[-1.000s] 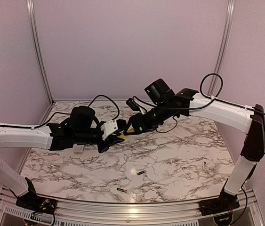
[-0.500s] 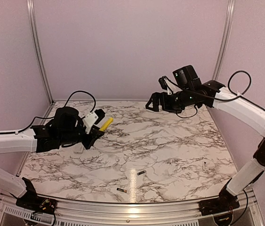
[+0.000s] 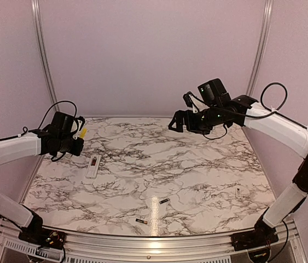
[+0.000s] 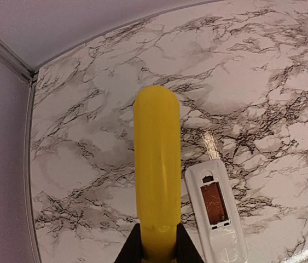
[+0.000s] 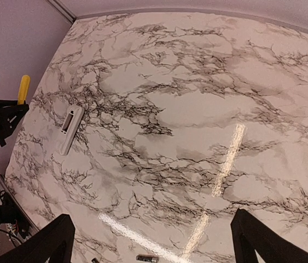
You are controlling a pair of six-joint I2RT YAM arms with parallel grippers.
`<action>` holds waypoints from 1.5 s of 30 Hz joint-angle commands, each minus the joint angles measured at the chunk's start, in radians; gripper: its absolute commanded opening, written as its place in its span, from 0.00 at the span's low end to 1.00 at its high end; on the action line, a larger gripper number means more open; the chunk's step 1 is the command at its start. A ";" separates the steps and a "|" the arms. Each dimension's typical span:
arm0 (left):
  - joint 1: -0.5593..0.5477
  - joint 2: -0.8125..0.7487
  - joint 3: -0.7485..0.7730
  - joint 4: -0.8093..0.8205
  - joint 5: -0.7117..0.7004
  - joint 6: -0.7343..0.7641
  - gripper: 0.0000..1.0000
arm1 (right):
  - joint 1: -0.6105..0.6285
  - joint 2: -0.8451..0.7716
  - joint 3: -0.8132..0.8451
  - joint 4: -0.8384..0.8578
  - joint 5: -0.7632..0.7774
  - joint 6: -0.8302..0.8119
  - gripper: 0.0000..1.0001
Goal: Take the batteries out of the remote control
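Yellow and glossy, the round-ended handle of the screwdriver (image 4: 156,181) juts from the left hand (image 3: 76,141). Its fingers (image 4: 133,252) pinch tight on the handle's lower end, high over the left side of the marble-patterned surface (image 3: 208,164). Beneath and slightly aside lies the remote control (image 3: 93,166), a flat white plastic bar. Its compartment is open, and the brownish recess facing up looks empty. Both batteries lie loose toward the near edge, well apart from the remote: the far battery (image 3: 164,201) and the near battery (image 3: 141,221), each a thin dark cylinder. The right hand (image 3: 174,123) hangs empty above the far right, jaws spread wide.

With the cells apparently out, the remaining risks are those of tidying up. The handle looks slick and is gripped at one end only, so a loose hold could let the tool slide out and strike the remote below. The batteries are round, and the surface is polished enough to mirror a strip of light. The near battery lies close to the rim, where a nudge from a passing arm could roll it off. The small pale battery cover at right could be swept away unnoticed.
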 commanded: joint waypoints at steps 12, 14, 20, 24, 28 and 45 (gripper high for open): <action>0.198 0.254 -0.010 -0.014 -0.039 -0.057 0.00 | -0.004 -0.001 -0.023 0.005 -0.010 0.025 0.99; 0.208 0.274 -0.021 -0.001 -0.041 -0.056 0.00 | -0.004 -0.003 -0.023 0.002 -0.009 0.025 0.98; 0.214 0.303 -0.029 0.003 -0.033 -0.056 0.02 | -0.004 -0.010 -0.027 -0.007 -0.006 0.027 0.99; 0.214 0.318 -0.032 0.000 -0.039 -0.056 0.10 | -0.005 -0.013 -0.030 -0.008 -0.004 0.028 0.98; 0.214 0.335 -0.035 -0.008 -0.025 -0.056 0.30 | -0.003 -0.016 -0.033 -0.009 -0.004 0.030 0.98; 0.214 0.288 -0.011 -0.033 -0.030 -0.098 0.62 | -0.005 -0.038 -0.048 -0.005 0.032 0.018 0.98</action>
